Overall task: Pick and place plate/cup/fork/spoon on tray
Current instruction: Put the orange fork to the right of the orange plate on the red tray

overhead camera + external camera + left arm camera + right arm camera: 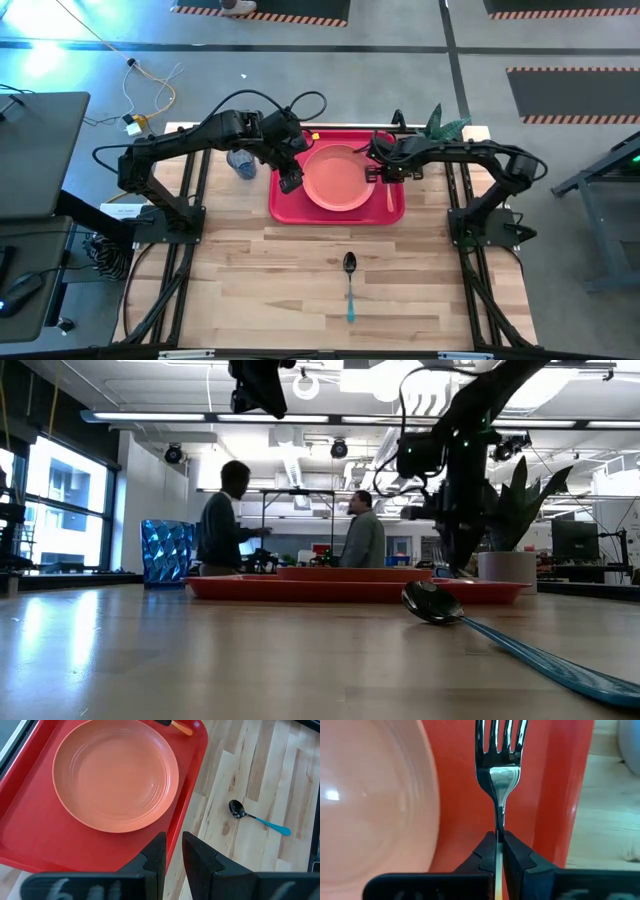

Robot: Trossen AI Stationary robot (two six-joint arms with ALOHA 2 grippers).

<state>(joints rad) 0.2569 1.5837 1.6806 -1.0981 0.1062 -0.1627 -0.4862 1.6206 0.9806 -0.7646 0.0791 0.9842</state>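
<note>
The red tray (283, 205) stands at the table's far middle with the salmon plate (335, 178) on it. My right gripper (388, 176) is down at the tray's right strip, shut on the fork (500, 750), whose orange handle (390, 198) points toward the near edge. My left gripper (173, 845) hovers high over the tray's left near part, empty, with a narrow gap between its fingers. The blue cup (240, 162) stands on the table left of the tray. The teal-handled spoon (349, 280) lies on the wood nearer the front edge. My right gripper pinches the fork between its two fingers where the metal neck (498, 827) runs into the handle. The fingers come from above, pointing down, and lie across the fork. The fork lies level between the plate and the tray's right rim, tines toward the far edge. I cannot tell whether it rests on the tray floor.
A white pot with a green plant (445, 125) stands off the tray's far right corner. Two people (290, 520) stand in the room behind the table. Bare wood lies around the spoon (237, 810) in front of the tray.
</note>
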